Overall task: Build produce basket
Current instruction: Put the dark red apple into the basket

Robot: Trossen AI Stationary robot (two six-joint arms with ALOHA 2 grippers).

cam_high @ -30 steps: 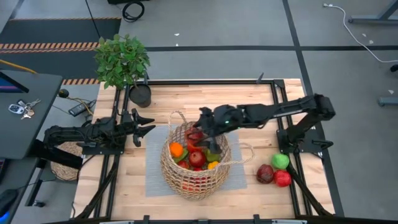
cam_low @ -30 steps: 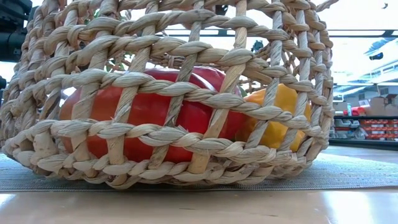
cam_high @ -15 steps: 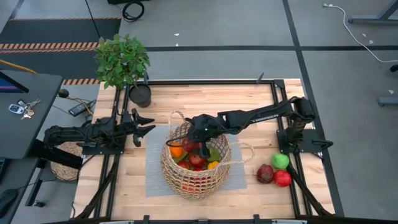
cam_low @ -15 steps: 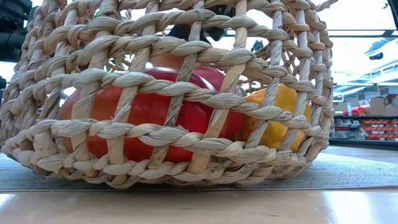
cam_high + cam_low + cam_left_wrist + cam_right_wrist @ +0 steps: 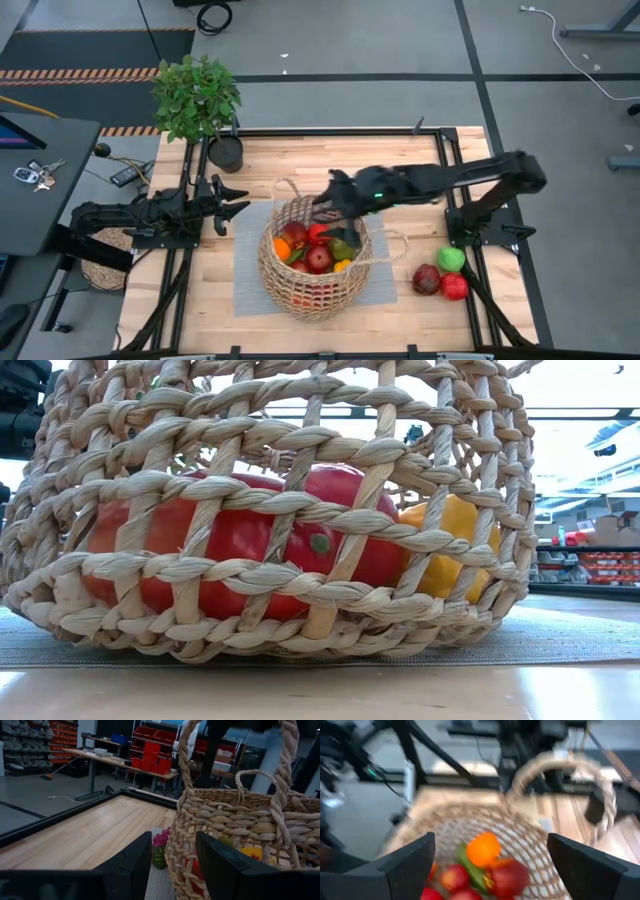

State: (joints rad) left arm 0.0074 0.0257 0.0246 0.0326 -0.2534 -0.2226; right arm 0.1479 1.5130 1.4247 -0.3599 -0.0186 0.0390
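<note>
Since a second ago: right arm pulled back up from inside the basket [image 5: 314, 258]; one more red fruit now among the produce [image 5: 312, 248], pile shifted.

High view: right end effector [image 5: 335, 205] over far rim of basket, fingers spread wide, nothing held; judged just emptied, lifted to clear the rim. Basket near centre of tabletop [image 5: 400, 160] on grey mat [image 5: 245, 275], presumably to stop it sliding. Three pieces not yet loaded at right: dark red fruit [image 5: 427, 279], green apple [image 5: 451, 259], red fruit [image 5: 455, 287], clustered touching, within right arm's reach. Left end effector [image 5: 228, 201] parked left of basket, fingers narrow, holding nothing. Potted plant [image 5: 197, 100] at far left corner, out of the way.

Low view: large red tomato-like piece [image 5: 250, 545] pressed against near basket wall, yellow piece [image 5: 455, 545] to its right; both resting low, carrying the pile above.

Left wrist view: basket wall and loop handle [image 5: 284, 780] close ahead of left fingers [image 5: 135, 862]; arm waiting, apart from it.

Right wrist view: looking down into basket past wide-set fingers [image 5: 410, 860]; orange piece [image 5: 482, 847] and red ones below, none gripped.
</note>
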